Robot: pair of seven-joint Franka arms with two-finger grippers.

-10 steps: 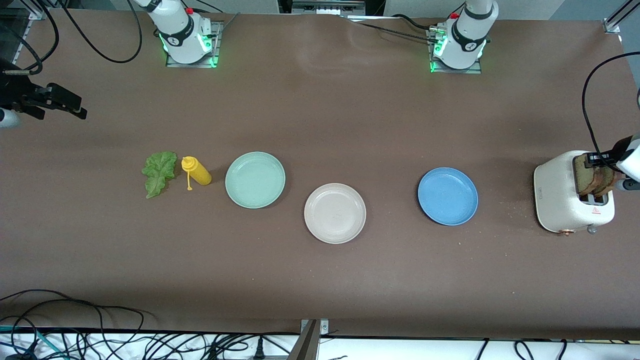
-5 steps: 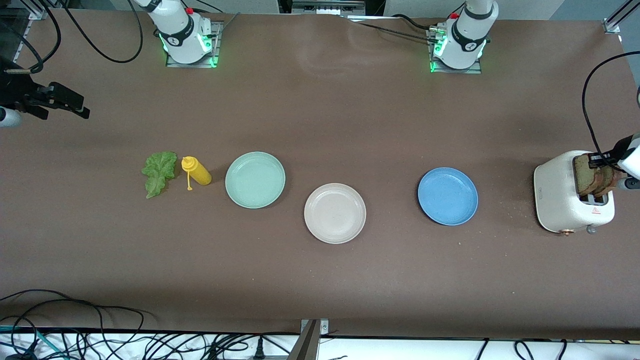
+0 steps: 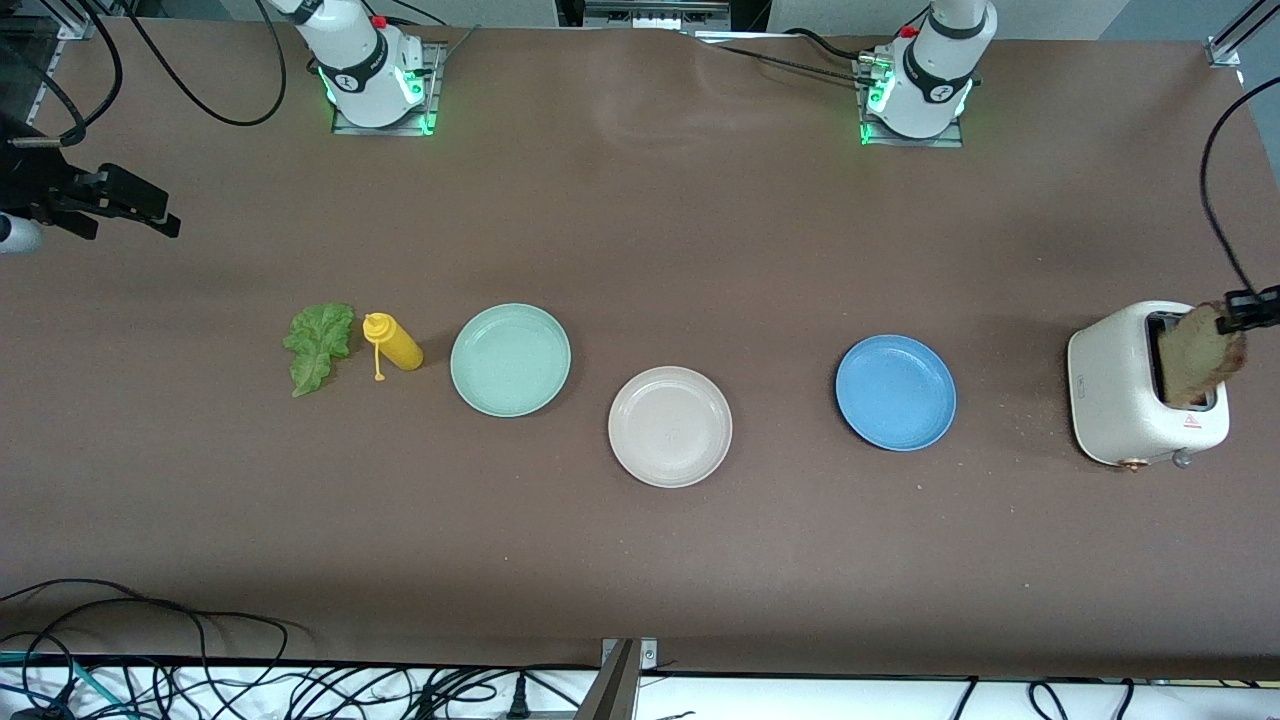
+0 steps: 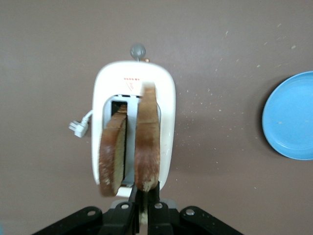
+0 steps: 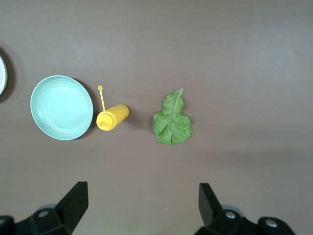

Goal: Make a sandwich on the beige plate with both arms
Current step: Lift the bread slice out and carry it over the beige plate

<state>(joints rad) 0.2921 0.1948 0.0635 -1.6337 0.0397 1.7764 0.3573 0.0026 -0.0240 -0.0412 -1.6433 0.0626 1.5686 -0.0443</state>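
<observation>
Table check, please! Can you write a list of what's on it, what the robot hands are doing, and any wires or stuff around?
Surface: brown table, crumbs near toaster.
Job's things: beige plate bare; lettuce leaf beside mustard bottle; one bread slice in toaster.
Clutter: mint plate, blue plate.
Hands: left hand shut on second bread slice, over toaster; right hand open, waiting above lettuce.
Cables: bundle at table's near edge.
Surroundings: metal post and frames at table's edges.

Brown-covered table [image 3: 640,560], black cables [image 3: 150,660] along its edge nearest the front camera.
</observation>
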